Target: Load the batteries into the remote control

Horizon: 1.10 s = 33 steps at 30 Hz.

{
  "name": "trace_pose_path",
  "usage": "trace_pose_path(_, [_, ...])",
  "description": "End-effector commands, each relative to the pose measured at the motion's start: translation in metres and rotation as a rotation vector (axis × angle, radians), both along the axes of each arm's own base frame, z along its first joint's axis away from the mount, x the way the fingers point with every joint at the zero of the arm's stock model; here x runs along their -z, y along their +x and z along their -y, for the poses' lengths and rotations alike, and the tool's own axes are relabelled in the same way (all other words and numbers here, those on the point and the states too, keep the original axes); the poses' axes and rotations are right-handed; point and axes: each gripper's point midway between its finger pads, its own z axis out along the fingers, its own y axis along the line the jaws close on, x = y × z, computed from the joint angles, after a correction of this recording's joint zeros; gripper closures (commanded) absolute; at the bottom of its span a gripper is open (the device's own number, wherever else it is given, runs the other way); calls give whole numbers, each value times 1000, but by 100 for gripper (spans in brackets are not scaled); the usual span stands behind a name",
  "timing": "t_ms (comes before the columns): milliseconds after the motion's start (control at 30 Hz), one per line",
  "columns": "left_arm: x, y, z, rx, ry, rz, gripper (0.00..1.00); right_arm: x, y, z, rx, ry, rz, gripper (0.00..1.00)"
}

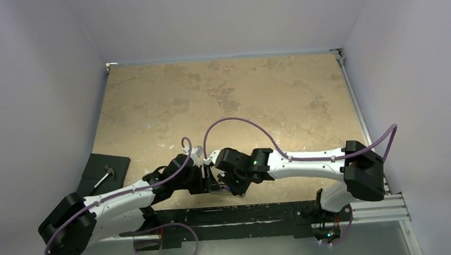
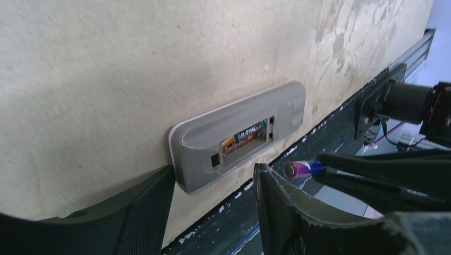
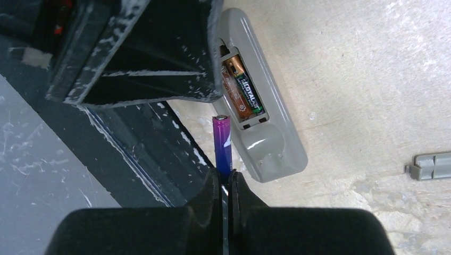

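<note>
right pincer (image 3: pixel 228 179) clamped on purple battery (image 3: pixel 222 139), just beside remote (image 3: pixel 275 146)

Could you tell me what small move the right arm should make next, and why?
Probably shift the right gripper sideways so the purple battery comes over the open recess of the remote control. It is pinched by one end and hangs beside the remote, roughly parallel to it; a dark battery already sits inside, and the slot next to it holds a reddish-brown one.
</note>
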Motion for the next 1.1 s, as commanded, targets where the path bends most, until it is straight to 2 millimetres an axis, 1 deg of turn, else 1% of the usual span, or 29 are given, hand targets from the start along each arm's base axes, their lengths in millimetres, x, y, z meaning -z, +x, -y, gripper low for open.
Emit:
trace_pose_path(0, [15, -15, -6, -13, 30, -45, 44, -3, 2, 3, 1, -31, 20, 100])
trace_pose_path(133, [16, -14, -9, -37, 39, -43, 45, -1, 5, 8, -10, -69, 38, 100])
trace_pose_path(233, [12, -9, -15, -64, 69, -22, 45, -1, 8, 9, -30, -89, 53, 100])
trace_pose_path(400, [-2, 5, -25, -130, 124, 27, 43, -1, 12, 5, -70, -95, 75, 100])
trace_pose_path(467, [-8, 7, -28, -149, 132, 39, 42, -1, 13, 2, -90, -94, 76, 100])
trace_pose_path(633, [-19, 17, -47, -252, 180, 75, 43, 3, 13, -4, -133, -111, 72, 100])
trace_pose_path(767, [-26, 19, -65, -337, 210, 88, 44, 3, 16, -7, -158, -121, 77, 100])
trace_pose_path(900, [-34, 20, -71, -394, 190, 87, 46, 3, 17, -9, -182, -137, 78, 100])
trace_pose_path(1067, [-40, 20, -79, -441, 193, 89, 47, 6, 15, -13, -209, -143, 64, 100])
